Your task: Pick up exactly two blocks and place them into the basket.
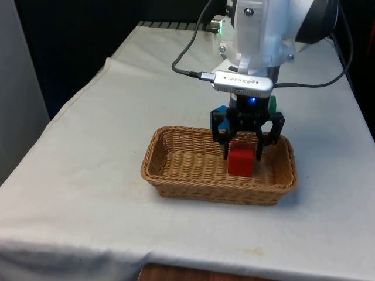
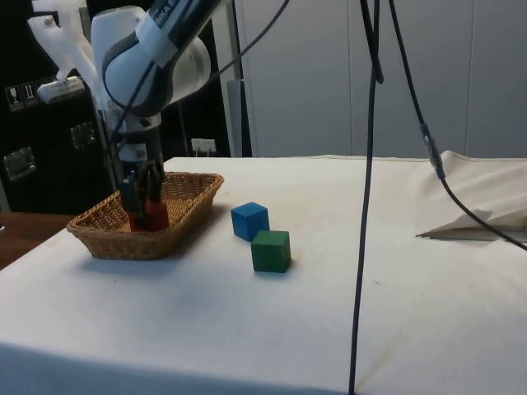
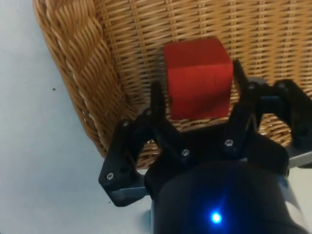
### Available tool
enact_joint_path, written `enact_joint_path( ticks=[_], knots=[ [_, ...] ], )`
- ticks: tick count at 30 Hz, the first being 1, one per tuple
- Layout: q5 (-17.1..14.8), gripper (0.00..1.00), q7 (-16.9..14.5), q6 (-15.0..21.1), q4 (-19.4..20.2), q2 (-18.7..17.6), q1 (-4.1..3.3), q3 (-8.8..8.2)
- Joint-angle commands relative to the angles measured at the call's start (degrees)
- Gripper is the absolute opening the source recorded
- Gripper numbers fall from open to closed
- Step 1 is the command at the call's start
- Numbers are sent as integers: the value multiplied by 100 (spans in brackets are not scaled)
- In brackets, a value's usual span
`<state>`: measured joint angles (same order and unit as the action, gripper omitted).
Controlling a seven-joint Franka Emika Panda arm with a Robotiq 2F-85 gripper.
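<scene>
Even, soft indoor light falls on the white cloth (image 1: 88,175) (faint shadows only), with black curtains staying dark.

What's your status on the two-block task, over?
Gripper in basket, jaws around red block. Blue block, green block on table. Nothing blocking.

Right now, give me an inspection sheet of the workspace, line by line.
Surface: table under a white cloth, wrinkled at one corner in the side view.
Job's things: wicker basket; red block inside it; blue block and green block on the cloth outside the basket, close together.
Clutter: nothing seen.
Tool: tool lowered into the basket, fingers on either side of the red block; whether they grip it, I cannot tell.
Cables: black cable hanging across the side view; another looping to the wrist.
Surroundings: black curtains, dark cabinets.
</scene>
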<state>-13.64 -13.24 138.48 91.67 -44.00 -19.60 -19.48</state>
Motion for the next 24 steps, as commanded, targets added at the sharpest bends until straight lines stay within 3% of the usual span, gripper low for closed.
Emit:
enact_joint_path(
  ticks=[1, 3, 4, 7, 14, 18, 19, 20, 24],
  knots=[
    [-34, 38, -29, -6, 17, 23, 23, 34],
    [-34, 58, -29, -6, 17, 29, 17, 29],
    [-34, 72, -29, -11, 17, 29, 17, 29],
    [-29, 98, -29, -11, 23, 34, 17, 29],
    [-34, 100, -34, -11, 23, 34, 23, 29],
    [46, 100, 57, -86, 52, 149, -52, -46],
    [6, 100, 11, -17, 0, 57, -6, 0],
    [69, 100, 69, -97, 69, 183, -63, -57],
    [195, 100, 160, -201, 172, 372, -92, -69]
  ],
)
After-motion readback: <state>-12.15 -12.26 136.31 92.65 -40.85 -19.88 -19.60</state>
